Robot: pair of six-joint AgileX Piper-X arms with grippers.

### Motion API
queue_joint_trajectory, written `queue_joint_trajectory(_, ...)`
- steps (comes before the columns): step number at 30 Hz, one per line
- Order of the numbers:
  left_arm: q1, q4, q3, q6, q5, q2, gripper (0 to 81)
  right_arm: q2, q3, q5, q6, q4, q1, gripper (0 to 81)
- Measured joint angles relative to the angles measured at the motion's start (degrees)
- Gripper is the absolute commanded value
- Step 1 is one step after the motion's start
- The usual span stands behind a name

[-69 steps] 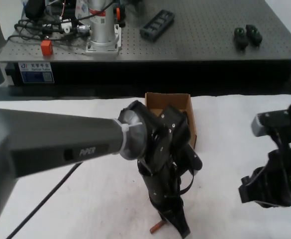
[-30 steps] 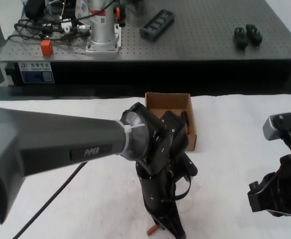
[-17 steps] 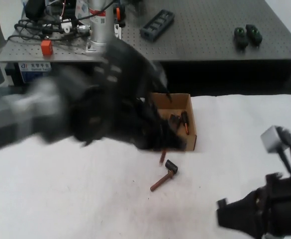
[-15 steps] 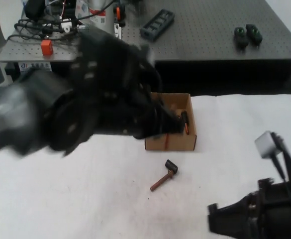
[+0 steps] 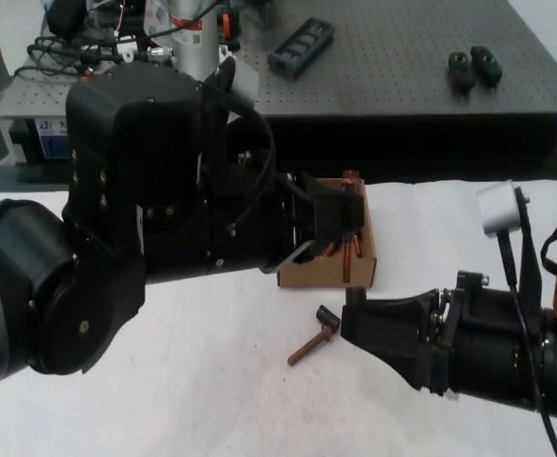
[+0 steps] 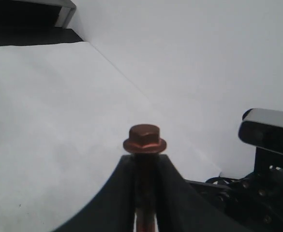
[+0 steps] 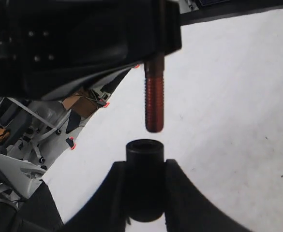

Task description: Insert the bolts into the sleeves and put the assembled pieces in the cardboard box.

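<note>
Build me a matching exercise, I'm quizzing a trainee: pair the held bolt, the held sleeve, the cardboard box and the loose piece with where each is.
1 held bolt
2 held sleeve
3 cardboard box
4 loose piece

A lying on the cloth, in front of the box
B in the right arm's jaws
C standing on the cloth, beyond the loose piece
D in the left arm's jaws, tip facing the sleeve's opening

Pairs: 1-D, 2-B, 3-C, 4-A
</note>
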Motion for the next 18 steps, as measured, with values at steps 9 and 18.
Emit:
queue_joint_trajectory(9, 0.0, -0.1, 0.0, 0.0, 1.4, 0.0, 0.6, 2.2, 0.0, -0.8, 0.3, -1.7, 0.0, 5.2)
queue_joint_trajectory(18, 0.1, -0.2, 0.0, -0.3, 2.2, 0.0, 0.6, 3.5, 0.0, 0.4, 0.4, -7.0, 0.0, 5.2)
